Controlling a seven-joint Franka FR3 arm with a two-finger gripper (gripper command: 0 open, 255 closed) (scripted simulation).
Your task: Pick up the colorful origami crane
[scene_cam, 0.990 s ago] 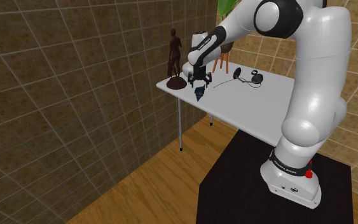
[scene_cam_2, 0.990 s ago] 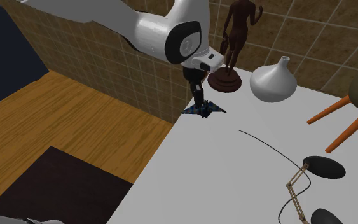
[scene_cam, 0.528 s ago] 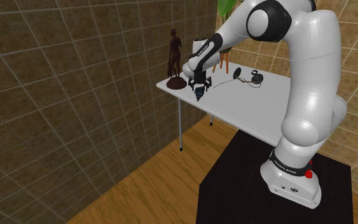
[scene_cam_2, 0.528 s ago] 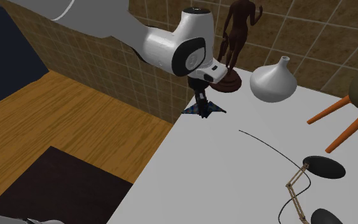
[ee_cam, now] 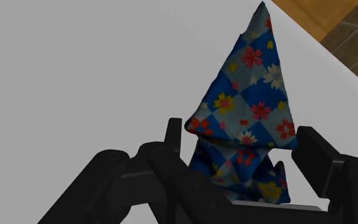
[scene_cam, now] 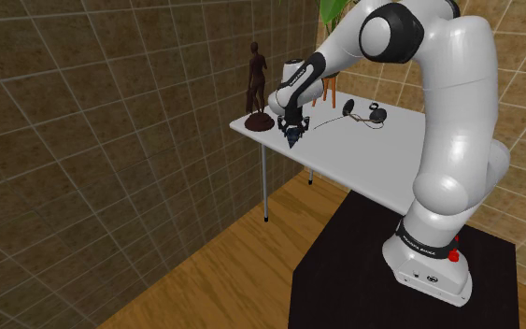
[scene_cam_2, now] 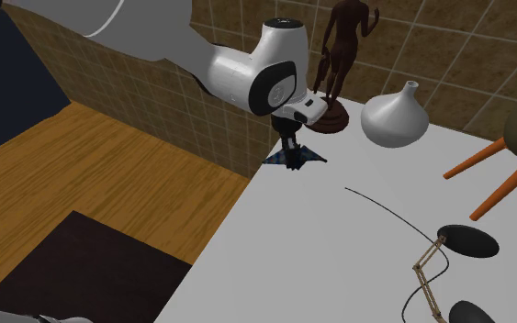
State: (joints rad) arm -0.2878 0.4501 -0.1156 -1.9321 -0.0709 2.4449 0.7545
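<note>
Where the shoulder view looks down past the black stand [scene_cam: 363,271], the white arm reaches up and left to the far corner of a white table [scene_cam: 382,161]. Gripper [scene_cam: 293,128] points down at that corner, directly over the origami crane [scene_cam: 294,138], a small dark shape on the tabletop by the edge. Brown human figurine [scene_cam: 257,84] stands on the same corner, just to the view's left of the gripper. Desk lamp [scene_cam: 373,113] sits further along the table, toward the view's right. Wooden floor [scene_cam: 223,271] below.

Second exterior view: gripper [scene_cam_2: 292,152] is low over the crane [scene_cam_2: 313,158], and blue wings stick out to either side of it. Crane rests on the table [scene_cam_2: 339,266] just beside the edge, near the round base of the figurine [scene_cam_2: 343,50]. White vase [scene_cam_2: 394,117] stands to the view's right of the figurine, apart from the crane.

Wrist view: gripper [ee_cam: 242,137] is spread, one finger [ee_cam: 173,133] on either side of the crane [ee_cam: 250,108]. Paper is blue-checked with red, yellow and white flowers, and one pointed wing extends away from the gripper over the pale tabletop. Each finger is close beside the paper. No squeeze is visible.
</note>
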